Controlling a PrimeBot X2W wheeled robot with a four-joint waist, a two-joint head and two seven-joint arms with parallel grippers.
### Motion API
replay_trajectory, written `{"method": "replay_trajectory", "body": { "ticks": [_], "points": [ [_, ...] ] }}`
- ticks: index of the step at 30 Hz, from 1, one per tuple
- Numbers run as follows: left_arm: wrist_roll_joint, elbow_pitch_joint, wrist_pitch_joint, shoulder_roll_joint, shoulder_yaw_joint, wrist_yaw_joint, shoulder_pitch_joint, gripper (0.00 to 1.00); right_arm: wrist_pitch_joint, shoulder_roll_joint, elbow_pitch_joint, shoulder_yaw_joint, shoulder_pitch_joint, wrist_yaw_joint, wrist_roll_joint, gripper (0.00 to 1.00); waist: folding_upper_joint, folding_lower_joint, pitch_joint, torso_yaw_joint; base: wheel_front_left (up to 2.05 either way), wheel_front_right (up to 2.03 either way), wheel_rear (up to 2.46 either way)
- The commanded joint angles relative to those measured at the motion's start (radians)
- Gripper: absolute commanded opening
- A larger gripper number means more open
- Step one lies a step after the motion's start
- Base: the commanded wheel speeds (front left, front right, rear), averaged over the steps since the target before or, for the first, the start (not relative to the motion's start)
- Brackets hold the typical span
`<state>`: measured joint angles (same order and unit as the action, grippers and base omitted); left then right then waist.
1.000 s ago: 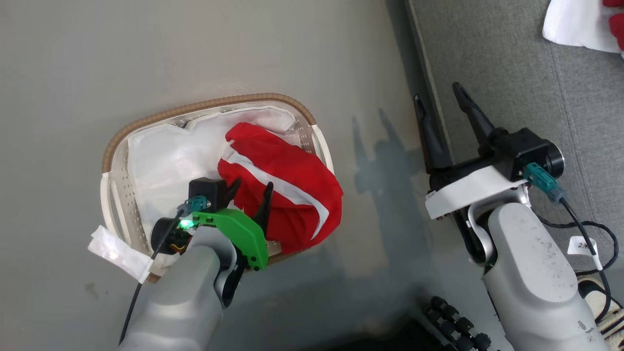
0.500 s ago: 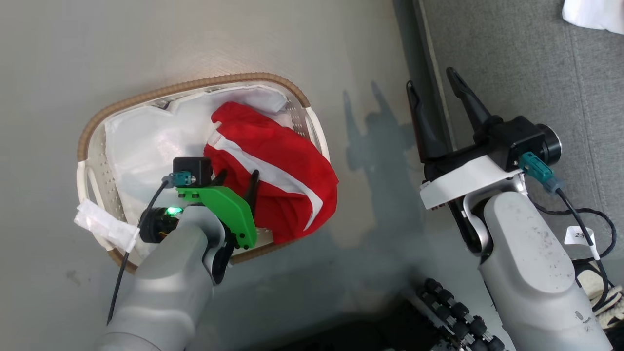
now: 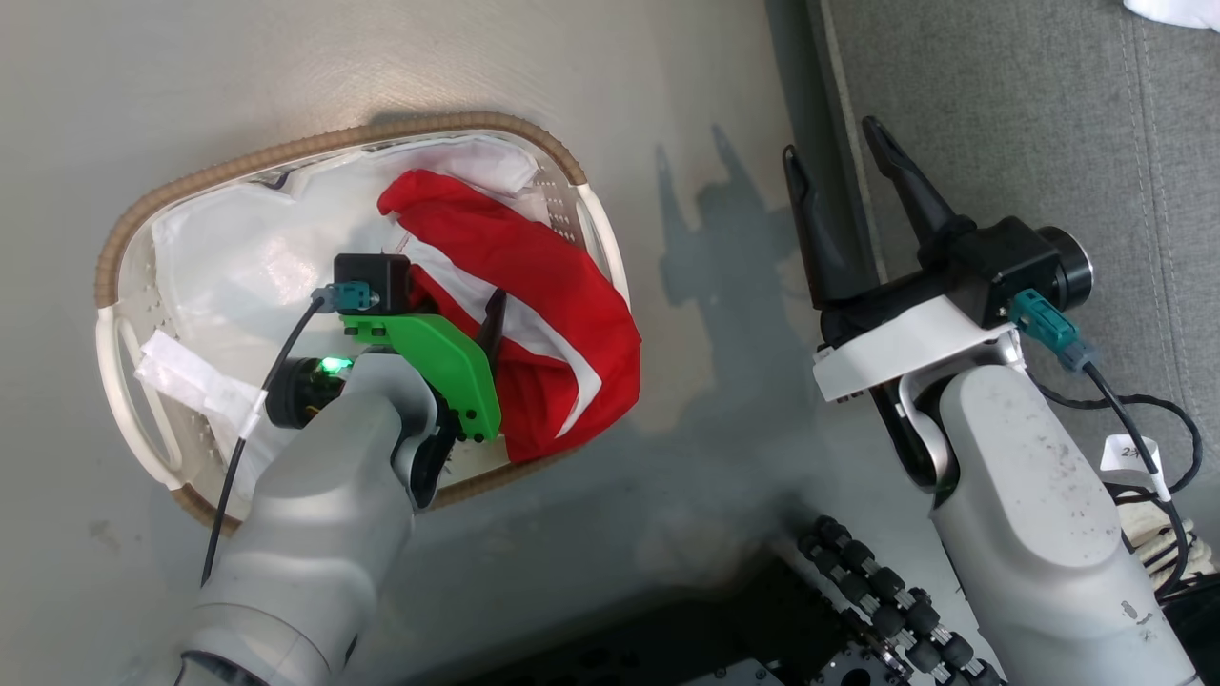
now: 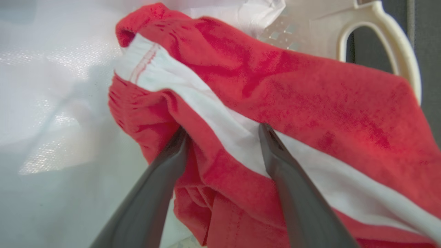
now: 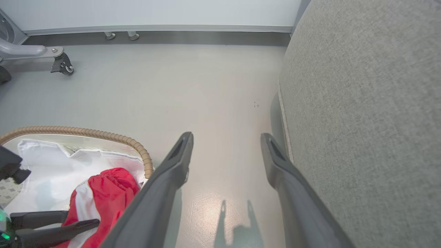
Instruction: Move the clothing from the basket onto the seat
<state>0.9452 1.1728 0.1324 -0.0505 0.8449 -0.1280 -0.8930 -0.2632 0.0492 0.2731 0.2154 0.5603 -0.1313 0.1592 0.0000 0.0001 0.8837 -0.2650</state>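
Left gripper [image 4: 223, 130] now deeper in basket [image 3: 315, 152], fingers [image 4: 155, 179] wide astride clothing [image 4: 310, 103], gripping nothing; right gripper [image 3: 831, 140] spread, empty. Your cue: close.

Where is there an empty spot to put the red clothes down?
The grey seat is bare from its rounded edge up to the white cloth in its far corner. The floor strip between the basket and seat is bare too. Crowded: the basket's seat-side half, where the red garment and the open left gripper are.
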Motion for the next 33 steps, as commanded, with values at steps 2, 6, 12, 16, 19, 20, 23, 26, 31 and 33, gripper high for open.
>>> {"method": "replay_trajectory", "body": {
  "ticks": [2,6,12,16,19,20,23,26,31,33],
  "points": [
    [0.017,0.008,-0.012,-0.007,0.018,-0.003,-0.021,1.00,-0.002,0.003,-0.005,0.006,-0.009,0.001,-0.003,1.00,0.0000,-0.0001,0.002,-0.002,0.00,0.00,0.00],
    [0.026,0.015,-0.018,-0.006,0.046,-0.003,-0.019,0.57,-0.002,0.003,-0.006,0.004,-0.015,0.001,-0.010,1.00,0.0000,-0.0001,-0.001,-0.001,0.00,0.00,0.00],
    [0.028,0.008,0.012,-0.012,0.096,-0.003,-0.004,0.00,-0.002,0.003,0.003,-0.001,-0.015,0.001,-0.009,1.00,0.0000,-0.0001,-0.013,0.001,0.00,0.00,0.00],
    [0.039,0.002,0.047,-0.024,0.116,-0.003,0.020,0.00,-0.002,0.004,0.012,0.003,-0.007,0.001,0.000,1.00,0.0000,-0.0001,-0.041,0.002,0.00,0.00,0.00],
    [0.053,-0.007,0.071,-0.028,0.131,-0.003,0.045,0.00,-0.002,0.004,0.021,0.009,-0.018,0.001,0.004,1.00,0.0000,-0.0001,-0.083,0.013,0.00,0.00,0.00],
    [0.057,-0.011,0.080,-0.032,0.139,-0.003,0.055,0.00,-0.002,0.004,0.027,0.012,-0.023,0.001,0.005,1.00,0.0000,-0.0001,-0.103,0.018,0.00,0.00,0.00],
    [0.072,-0.015,0.101,-0.047,0.147,-0.003,0.089,0.00,-0.002,0.004,0.040,0.030,-0.035,0.001,0.013,1.00,0.0000,-0.0001,-0.155,0.023,0.00,0.00,0.00],
    [0.092,-0.023,0.117,-0.053,0.149,-0.003,0.130,0.00,-0.002,0.004,0.052,0.047,-0.044,0.001,0.020,1.00,0.0000,-0.0001,-0.210,0.029,0.00,0.00,0.00],
    [0.110,-0.052,0.132,-0.067,0.148,-0.003,0.188,0.00,-0.002,0.004,0.072,0.065,-0.064,0.001,0.027,1.00,0.0000,-0.0001,-0.298,0.048,0.00,0.00,0.00],
    [0.107,-0.071,0.134,-0.076,0.137,-0.003,0.201,0.00,-0.002,0.004,0.082,0.067,-0.076,0.001,0.028,1.00,0.0000,-0.0001,-0.332,0.061,0.00,0.00,0.00]
  ]
}}
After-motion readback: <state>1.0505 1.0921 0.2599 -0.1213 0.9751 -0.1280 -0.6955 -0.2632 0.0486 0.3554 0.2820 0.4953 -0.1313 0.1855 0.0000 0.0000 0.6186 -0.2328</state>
